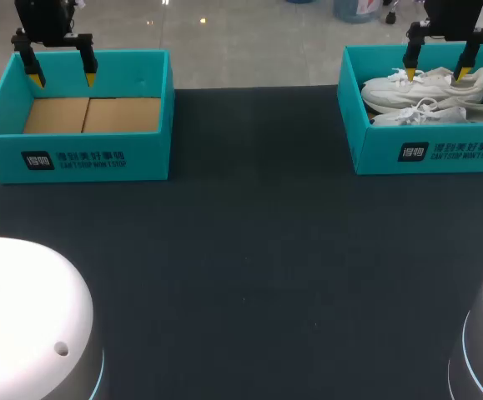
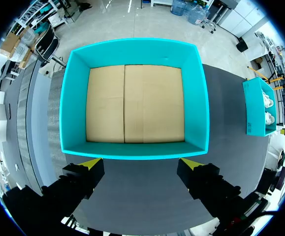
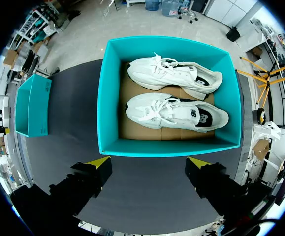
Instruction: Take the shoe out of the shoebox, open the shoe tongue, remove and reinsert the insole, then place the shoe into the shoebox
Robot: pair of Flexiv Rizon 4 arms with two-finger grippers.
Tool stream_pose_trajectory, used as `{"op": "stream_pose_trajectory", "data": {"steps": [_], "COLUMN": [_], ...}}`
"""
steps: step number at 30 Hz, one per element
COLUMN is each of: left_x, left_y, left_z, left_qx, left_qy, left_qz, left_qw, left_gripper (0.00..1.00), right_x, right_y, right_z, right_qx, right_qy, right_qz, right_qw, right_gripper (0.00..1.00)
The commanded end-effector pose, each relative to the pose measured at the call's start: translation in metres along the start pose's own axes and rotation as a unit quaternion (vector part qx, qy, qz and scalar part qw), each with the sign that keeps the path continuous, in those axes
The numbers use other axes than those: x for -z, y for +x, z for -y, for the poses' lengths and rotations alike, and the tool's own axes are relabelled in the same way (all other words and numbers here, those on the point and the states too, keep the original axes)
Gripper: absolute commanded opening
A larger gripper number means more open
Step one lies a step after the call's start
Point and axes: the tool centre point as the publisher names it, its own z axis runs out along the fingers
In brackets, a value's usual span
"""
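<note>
Apparently the task is only at its start: one white shoe [image 3: 176,112] and the second shoe [image 3: 174,76] lie side by side inside the teal shoebox [image 3: 108,98], and neither is gripped. The right end effector [image 3: 149,162] hovers above the box's near wall with its fingers spread wide and nothing between them. Taking out, tongue, insole and return are all not yet done. The left end effector [image 2: 141,164], also spread, hangs over a second teal box [image 2: 73,108] on the desk [image 1: 249,250].
</note>
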Motion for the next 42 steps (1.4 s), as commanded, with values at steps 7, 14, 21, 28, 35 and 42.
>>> {"op": "stream_pose_trajectory", "data": {"steps": [7,14,21,28,35,42], "left_x": [0.0,0.0,0.0,0.0,0.0,0.0], "left_y": [0.0,0.0,0.0,0.0,0.0,0.0], "left_z": [0.0,0.0,0.0,0.0,0.0,0.0], "left_qx": [0.0,0.0,0.0,0.0,0.0,0.0], "left_qy": [0.0,0.0,0.0,0.0,0.0,0.0], "left_qz": [0.0,0.0,0.0,0.0,0.0,0.0], "left_qw": [1.0,1.0,1.0,1.0,1.0,1.0], "left_gripper": [1.0,1.0,1.0,1.0,1.0,1.0], "right_x": [0.0,-0.007,-0.014,-0.037,-0.057,-0.075], "right_y": [0.0,-0.015,-0.059,-0.112,-0.145,-0.156], "right_z": [0.0,-0.006,-0.021,-0.035,-0.041,-0.045], "right_qx": [0.0,-0.019,-0.061,-0.119,-0.131,-0.133], "right_qy": [0.0,-0.002,-0.018,-0.028,-0.043,-0.039], "right_qz": [0.0,0.006,0.03,0.044,0.055,0.061], "right_qw": [1.0,1.0,0.998,0.992,0.989,0.989], "right_gripper": [1.0,1.0,1.0,1.0,1.0,0.79]}}
